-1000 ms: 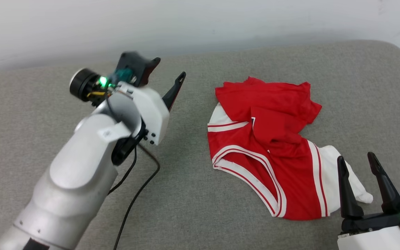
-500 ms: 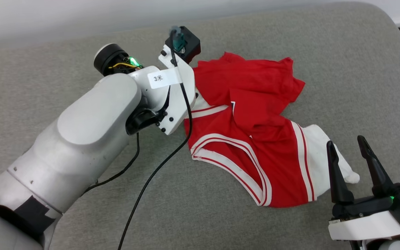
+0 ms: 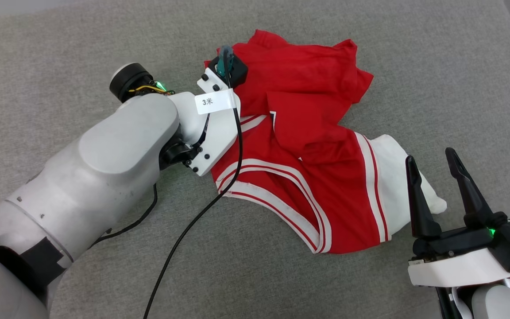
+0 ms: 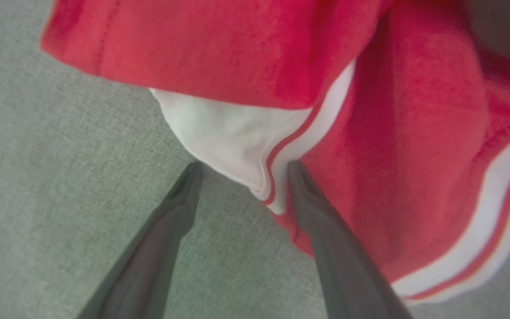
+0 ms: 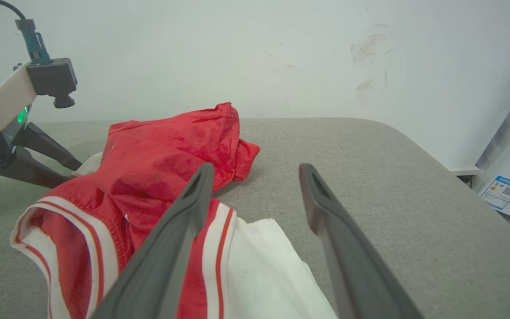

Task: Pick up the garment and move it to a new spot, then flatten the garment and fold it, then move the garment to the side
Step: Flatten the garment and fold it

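Observation:
The garment (image 3: 308,133) is a red T-shirt with white sleeves and striped trim, lying crumpled on the grey cushion. My left arm (image 3: 210,128) reaches over its left edge, hiding the fingers below. In the left wrist view, the left gripper (image 4: 244,168) is open and points down. A white sleeve corner (image 4: 224,146) of the garment (image 4: 414,133) lies between its fingertips. My right gripper (image 3: 432,159) stands open at the lower right, its tips by the other white sleeve (image 3: 396,177). The right gripper (image 5: 257,168) holds nothing, and the garment (image 5: 171,146) lies ahead and left of it.
The grey padded surface (image 3: 370,44) runs to a white wall (image 5: 237,44) at the back, and its rounded right edge (image 5: 436,155) drops off. A black cable (image 3: 184,239) trails from my left arm across the cushion. A white panel with a sticker (image 5: 503,190) stands beyond that edge.
The head camera has tilted down, shifting the whole picture. My left arm has swung right and turned downward onto the garment's left edge. The right gripper stays open by the white sleeve.

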`<state>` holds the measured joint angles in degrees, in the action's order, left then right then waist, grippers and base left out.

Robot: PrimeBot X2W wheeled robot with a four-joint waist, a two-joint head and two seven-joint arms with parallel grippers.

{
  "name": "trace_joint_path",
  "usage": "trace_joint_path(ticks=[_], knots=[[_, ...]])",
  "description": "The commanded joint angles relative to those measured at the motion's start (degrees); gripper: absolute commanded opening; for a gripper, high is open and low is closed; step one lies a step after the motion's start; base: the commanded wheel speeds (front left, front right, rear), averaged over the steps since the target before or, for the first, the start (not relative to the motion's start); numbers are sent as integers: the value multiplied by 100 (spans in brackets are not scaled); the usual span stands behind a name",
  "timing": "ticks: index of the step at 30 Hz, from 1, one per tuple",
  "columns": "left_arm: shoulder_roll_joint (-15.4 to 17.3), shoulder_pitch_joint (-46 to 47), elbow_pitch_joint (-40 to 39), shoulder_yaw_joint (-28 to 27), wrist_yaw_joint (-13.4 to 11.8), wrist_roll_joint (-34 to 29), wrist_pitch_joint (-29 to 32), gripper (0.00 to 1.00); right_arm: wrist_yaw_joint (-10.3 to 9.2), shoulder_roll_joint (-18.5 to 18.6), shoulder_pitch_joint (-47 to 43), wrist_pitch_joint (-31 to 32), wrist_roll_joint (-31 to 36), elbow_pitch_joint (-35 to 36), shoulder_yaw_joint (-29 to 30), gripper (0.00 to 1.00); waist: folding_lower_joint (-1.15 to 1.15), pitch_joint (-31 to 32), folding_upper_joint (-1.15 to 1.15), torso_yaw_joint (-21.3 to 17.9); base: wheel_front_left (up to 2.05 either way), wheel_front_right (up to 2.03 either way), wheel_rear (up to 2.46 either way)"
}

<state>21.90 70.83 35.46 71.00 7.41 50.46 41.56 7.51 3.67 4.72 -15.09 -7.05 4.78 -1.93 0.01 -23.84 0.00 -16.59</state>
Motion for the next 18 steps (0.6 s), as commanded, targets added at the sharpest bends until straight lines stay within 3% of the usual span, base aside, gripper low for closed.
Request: trace_joint_path(ticks=[1,4,5,6,18], knots=[[12,-65,33,77,1,41,29,100,-4,-33,48,-11,17,-10,4,100,-1,-79,0,-65,0,0,0],[57,-184,-60,227,2,44,73,98,-4,-54,86,-11,42,-27,42,100,-1,-114,0,-76,0,0,0],[81,-203,-113,247,2,37,4,45,-4,-59,92,-11,51,-34,55,100,-1,-119,0,-72,0,0,0],[100,-213,-171,256,2,26,-89,0,-4,-61,97,-11,61,-40,79,100,-1,-113,0,-56,0,0,0],[266,-112,-529,4,-11,16,-2185,0,-4,-61,-155,-11,192,-84,226,100,-1,618,0,484,0,0,0]])
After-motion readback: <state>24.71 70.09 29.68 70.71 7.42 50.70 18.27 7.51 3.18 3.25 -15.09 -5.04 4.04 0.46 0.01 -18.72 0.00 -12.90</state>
